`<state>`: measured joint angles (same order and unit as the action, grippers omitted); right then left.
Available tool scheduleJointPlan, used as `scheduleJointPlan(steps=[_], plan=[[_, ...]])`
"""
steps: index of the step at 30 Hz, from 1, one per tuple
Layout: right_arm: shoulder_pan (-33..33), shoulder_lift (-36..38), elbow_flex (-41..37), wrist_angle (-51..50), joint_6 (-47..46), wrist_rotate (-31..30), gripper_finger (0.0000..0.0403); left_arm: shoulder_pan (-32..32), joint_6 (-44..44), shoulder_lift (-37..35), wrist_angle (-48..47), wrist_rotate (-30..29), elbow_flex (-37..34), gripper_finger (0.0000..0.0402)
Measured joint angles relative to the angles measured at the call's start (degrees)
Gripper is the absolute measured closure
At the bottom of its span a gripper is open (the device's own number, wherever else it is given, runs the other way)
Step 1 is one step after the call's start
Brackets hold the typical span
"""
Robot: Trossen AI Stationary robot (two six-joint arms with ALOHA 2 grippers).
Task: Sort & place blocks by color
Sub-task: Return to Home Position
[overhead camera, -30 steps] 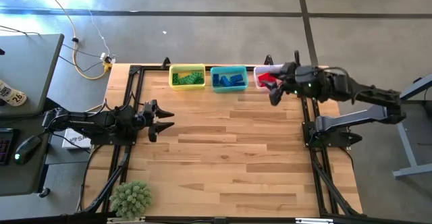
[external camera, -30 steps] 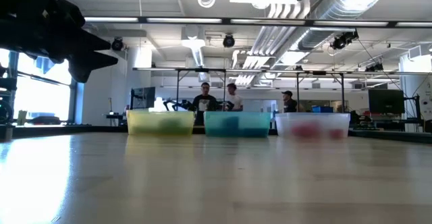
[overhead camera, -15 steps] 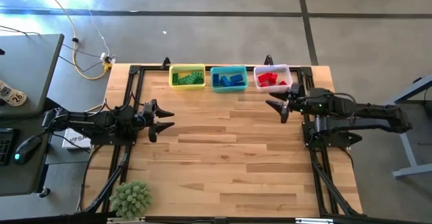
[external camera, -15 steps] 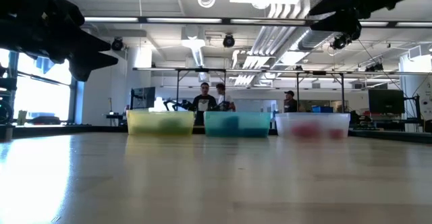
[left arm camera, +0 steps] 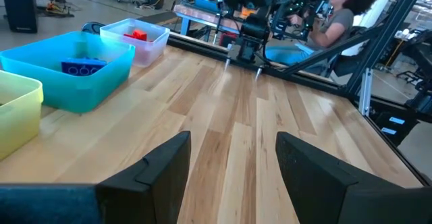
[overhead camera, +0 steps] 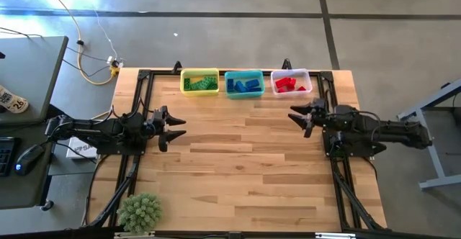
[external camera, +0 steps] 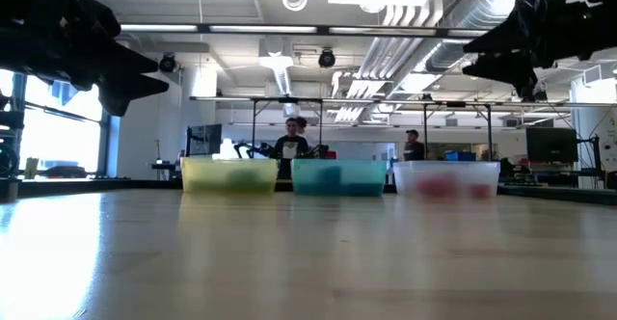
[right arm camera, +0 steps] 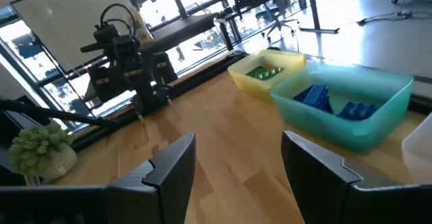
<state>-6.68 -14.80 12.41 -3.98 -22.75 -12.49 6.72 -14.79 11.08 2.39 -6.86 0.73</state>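
The left arm (overhead camera: 94, 132) lies low along the left edge of the table (overhead camera: 238, 167), stretched inward. The left gripper (overhead camera: 175, 129) points toward the table's middle, its fingers (left arm camera: 162, 177) spread apart with nothing between them. The right arm (overhead camera: 382, 127) reaches in from the table's right edge, folded low over its base. The right gripper (overhead camera: 299, 116) points toward the table's middle, fingers (right arm camera: 169, 170) likewise parted and empty. Both grippers hang above the table without touching it, well apart, facing each other across it.
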Motion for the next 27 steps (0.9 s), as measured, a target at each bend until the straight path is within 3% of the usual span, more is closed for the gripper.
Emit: scheduleJointPlan(steps=[12,27], plan=[[0.0,7.8,-11.8,7.5,-7.1,4.1,0.0197,0.0,0.0,0.0,0.0,0.0,0.0,0.0194],[0.0,8.4,-11.8,5.8,-7.0,6.7,0.0197,0.0,0.0,0.0,0.0,0.0,0.0,0.0194]])
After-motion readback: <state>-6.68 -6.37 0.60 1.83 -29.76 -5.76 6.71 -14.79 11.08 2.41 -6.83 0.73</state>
